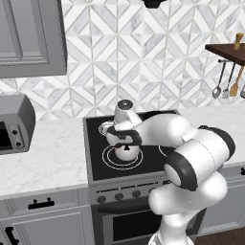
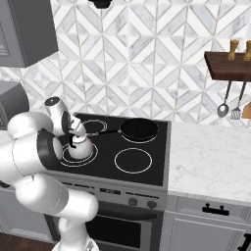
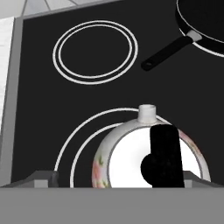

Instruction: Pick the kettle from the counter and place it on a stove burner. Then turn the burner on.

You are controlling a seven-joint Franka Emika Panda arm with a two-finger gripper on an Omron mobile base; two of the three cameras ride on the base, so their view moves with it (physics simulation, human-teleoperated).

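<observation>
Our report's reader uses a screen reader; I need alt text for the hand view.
From above, a kettle sits on the large double-ring stove burner of a black cooktop. Beyond it lie a smaller ringed burner and a frying pan.

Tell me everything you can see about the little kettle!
The kettle is small, squat and round, silvery-white with a faint flowery pattern at its rim. It has a short spout and a thin black handle arching over its top. It stands upright inside the stove burner, the big double ring on the black cooktop's front left. The gripper hangs right above it, around the handle; whether it grips can't be told.
</observation>
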